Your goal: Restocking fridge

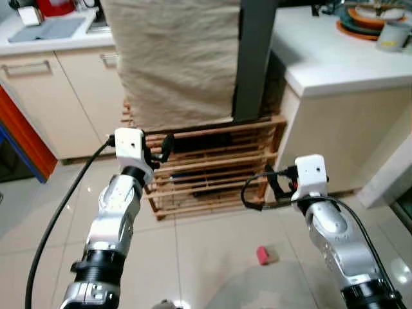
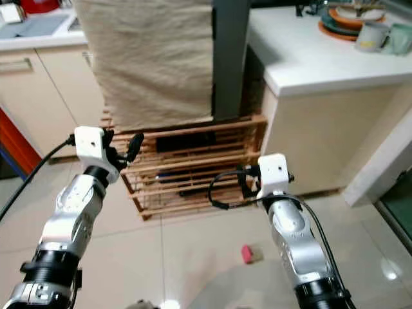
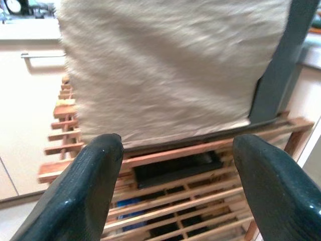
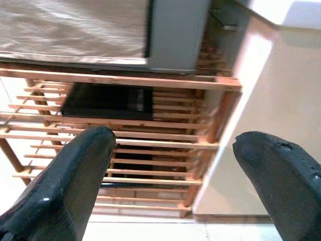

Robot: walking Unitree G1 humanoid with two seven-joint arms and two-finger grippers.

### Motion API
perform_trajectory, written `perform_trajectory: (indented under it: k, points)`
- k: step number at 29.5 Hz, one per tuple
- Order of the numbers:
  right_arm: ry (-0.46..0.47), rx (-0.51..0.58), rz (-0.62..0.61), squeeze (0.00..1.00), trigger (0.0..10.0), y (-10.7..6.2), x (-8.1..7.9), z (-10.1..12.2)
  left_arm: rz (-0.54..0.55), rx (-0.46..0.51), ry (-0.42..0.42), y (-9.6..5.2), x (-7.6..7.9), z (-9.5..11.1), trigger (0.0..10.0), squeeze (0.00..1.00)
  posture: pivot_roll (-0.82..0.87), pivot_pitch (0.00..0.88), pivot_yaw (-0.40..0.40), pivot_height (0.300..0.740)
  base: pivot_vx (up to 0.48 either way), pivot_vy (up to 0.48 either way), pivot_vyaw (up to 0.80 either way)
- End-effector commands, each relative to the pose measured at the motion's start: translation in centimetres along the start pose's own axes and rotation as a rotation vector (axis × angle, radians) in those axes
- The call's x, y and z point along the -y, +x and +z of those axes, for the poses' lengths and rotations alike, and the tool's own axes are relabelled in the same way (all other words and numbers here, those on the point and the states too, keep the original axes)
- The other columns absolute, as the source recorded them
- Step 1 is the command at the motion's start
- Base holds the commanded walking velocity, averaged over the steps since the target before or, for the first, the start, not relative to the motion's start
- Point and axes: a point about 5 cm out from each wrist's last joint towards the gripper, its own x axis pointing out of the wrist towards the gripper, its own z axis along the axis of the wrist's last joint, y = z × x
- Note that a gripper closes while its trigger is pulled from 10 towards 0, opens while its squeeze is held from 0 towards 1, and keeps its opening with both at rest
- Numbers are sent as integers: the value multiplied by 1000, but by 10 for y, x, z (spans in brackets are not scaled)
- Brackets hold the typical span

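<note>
A grey appliance (image 1: 255, 58) that looks like a small fridge stands on a wooden slatted rack (image 1: 212, 168), and a beige cloth (image 1: 174, 58) hangs over its front. Dark items lie on the rack's shelves. My left gripper (image 1: 165, 147) is held up before the rack's left end. In the left wrist view it (image 3: 173, 186) is open and empty, pointing at the cloth. My right gripper (image 1: 273, 184) is near the rack's right post. In the right wrist view it (image 4: 170, 181) is open with nothing between its fingers.
A white counter (image 1: 341, 67) with stacked plates (image 1: 368, 22) and a mug (image 2: 369, 37) juts out at the right. Cream cupboards (image 1: 45, 96) line the left wall. A small pink-red object (image 1: 266, 255) lies on the tiled floor between my arms.
</note>
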Motion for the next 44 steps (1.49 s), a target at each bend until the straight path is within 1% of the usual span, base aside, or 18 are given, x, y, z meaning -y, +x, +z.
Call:
perform_trajectory:
  k: [1, 4, 6, 7, 9, 11, 12, 13, 14, 16, 18, 23, 28, 31, 34, 38, 42, 44]
  points:
    - [-11, 21, -6, 0, 10000, 0, 2, 2, 13, 0, 7, 0, -2, 3, 10000, 0, -174, 0, 58, 740, 0, 480, -738]
    - [-16, 24, -6, 0, 10000, 0, -1, -1, 26, -22, 43, 0, 0, 1, 10000, 0, -175, 0, 61, 740, 0, 480, -735]
    - [-25, 33, 1, 0, 10000, -4, -5, -3, 25, -20, 114, -1, 2, 1, 10000, 0, -177, 0, 64, 740, 0, 0, -262]
    - [-27, 37, -5, 0, 10000, -6, -5, -4, 18, -11, 117, -1, 4, 2, 10000, 0, -177, 0, 64, 740, 0, 0, 0]
    - [8, 66, -44, 0, 10000, -11, -3, -5, 7, -5, 121, -2, 6, 3, 10000, 0, -177, 0, 64, 740, 0, 0, 0]
    - [170, 159, -176, 0, 10000, -22, 9, 1, 7, -8, 107, -5, 3, 1, 10000, 0, -182, 0, 70, 740, 0, 0, 0]
    - [238, 162, -256, 0, 10000, -28, 18, -2, 14, -10, 103, -7, 1, 0, 10000, 0, -183, 0, 71, 740, 0, 0, 0]
    - [282, 147, -313, 0, 10000, -32, 24, -7, 19, -15, 96, -9, -1, -2, 10000, 0, -185, 0, 75, 740, 0, 0, 0]
    - [290, 141, -349, 0, 10000, -35, 29, -10, 22, -25, 88, -11, -3, -4, 10000, 0, -185, 0, 75, 740, 0, 0, 0]
    - [274, 145, -375, 0, 10000, -39, 33, -12, 21, -35, 73, -13, -4, -5, 10000, 0, -187, 0, 81, 740, 0, 262, 0]
    - [260, 149, -365, 0, 10000, -40, 33, -11, 21, -39, 70, -12, -4, -5, 10000, 0, -190, 0, 83, 740, 0, 476, 0]
    - [207, 138, -270, 0, 10000, -38, 24, -14, 24, -38, 74, -7, -2, -2, 10000, 0, -191, 0, 84, 740, 0, 479, 0]
    - [173, 141, -260, 0, 10000, -37, 25, -14, 38, -46, 64, -7, -3, -3, 10000, 0, -197, 0, 76, 740, 0, 480, -94]
    - [174, 128, -269, 0, 10000, -38, 29, -17, 49, -58, 52, -8, -3, -6, 10000, 0, -197, 0, 71, 740, 0, 480, -800]
    - [169, 106, -294, 0, 10000, -42, 38, -23, 58, -71, 45, -4, -1, -8, 10000, 0, -203, 0, 70, 740, 0, 480, -800]
    - [145, 116, -329, 0, 10000, -45, 47, -23, 89, -97, 52, -1, -5, -11, 10000, 0, -199, 0, 73, 740, 0, 480, -800]
    - [120, 132, -343, 0, 10000, -49, 51, -23, 75, -76, 134, -1, -3, -7, 10000, 0, -190, 0, 75, 740, 0, 120, 0]
    - [105, 137, -335, 0, 10000, -51, 52, -23, 71, -70, 133, -1, -1, -6, 10000, 0, -183, 0, 75, 740, 0, 0, 0]
